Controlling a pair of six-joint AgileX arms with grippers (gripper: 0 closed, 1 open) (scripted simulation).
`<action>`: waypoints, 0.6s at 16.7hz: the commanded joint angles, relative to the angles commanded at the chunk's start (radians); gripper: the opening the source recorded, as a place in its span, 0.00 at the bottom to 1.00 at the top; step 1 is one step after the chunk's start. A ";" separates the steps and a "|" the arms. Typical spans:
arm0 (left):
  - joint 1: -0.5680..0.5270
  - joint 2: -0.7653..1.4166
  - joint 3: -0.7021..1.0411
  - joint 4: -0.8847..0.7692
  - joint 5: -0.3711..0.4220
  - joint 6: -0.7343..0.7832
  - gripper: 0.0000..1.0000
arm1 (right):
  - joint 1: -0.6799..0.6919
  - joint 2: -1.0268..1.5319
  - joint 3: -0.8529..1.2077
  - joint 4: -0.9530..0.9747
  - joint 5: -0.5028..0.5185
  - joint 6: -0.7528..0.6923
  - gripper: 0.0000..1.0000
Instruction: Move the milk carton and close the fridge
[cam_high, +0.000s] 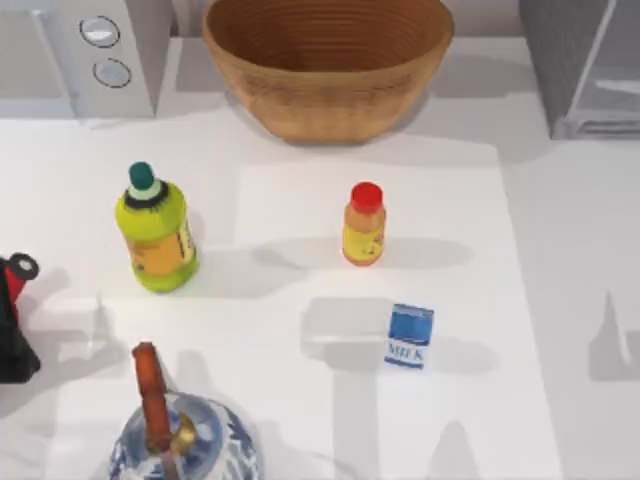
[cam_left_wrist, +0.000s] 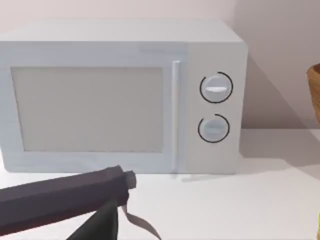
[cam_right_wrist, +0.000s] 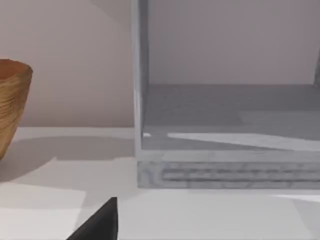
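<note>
blue-white MILK carton (cam_high: 409, 336) upright on white worktop (cam_high: 560, 300) | red-capped orange bottle (cam_high: 363, 224) just behind | woven basket (cam_high: 327, 62) beyond | grey fridge (cam_high: 580, 65) open | my end effectors' grip: can't tell

Rendered kitchen scene, white tabletop (cam_high: 560, 300), microwave (cam_left_wrist: 120, 95) with two dials, open fridge (cam_right_wrist: 225, 125), woven basket (cam_high: 327, 60), drink bottles, milk carton (cam_high: 409, 336)
</note>
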 joint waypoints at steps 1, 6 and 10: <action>0.000 0.000 0.000 0.000 0.000 0.000 1.00 | 0.000 0.000 0.000 0.000 0.000 0.000 1.00; 0.000 0.000 0.000 0.000 0.000 0.000 1.00 | 0.111 0.101 0.004 0.098 0.111 0.004 1.00; 0.000 0.000 0.000 0.000 0.000 0.000 1.00 | 0.347 0.298 0.009 0.282 0.348 0.008 1.00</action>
